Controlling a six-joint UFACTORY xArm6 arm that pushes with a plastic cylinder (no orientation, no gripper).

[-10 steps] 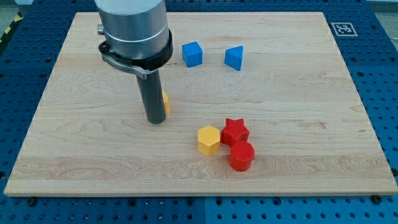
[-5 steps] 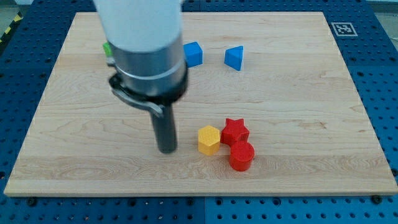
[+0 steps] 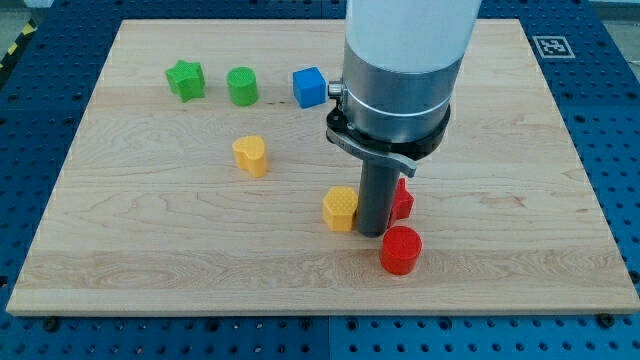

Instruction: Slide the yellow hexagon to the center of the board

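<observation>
The yellow hexagon [image 3: 340, 208] lies on the wooden board [image 3: 150, 250], a little below the middle. My tip [image 3: 372, 232] stands right beside it on its right, touching or nearly touching, between it and the red star [image 3: 403, 200]. The rod hides most of the red star. The red cylinder [image 3: 401, 250] lies just to the lower right of my tip.
A yellow heart-shaped block [image 3: 251, 155] lies left of the middle. A green star [image 3: 185, 79], a green cylinder [image 3: 242, 86] and a blue cube [image 3: 309, 86] stand in a row near the view's top. The arm hides the other blue block.
My tip has moved right, from left of the yellow hexagon to its right side, between it and the red star. The red cylinder has shifted slightly right. The green blocks and yellow heart are uncovered.
</observation>
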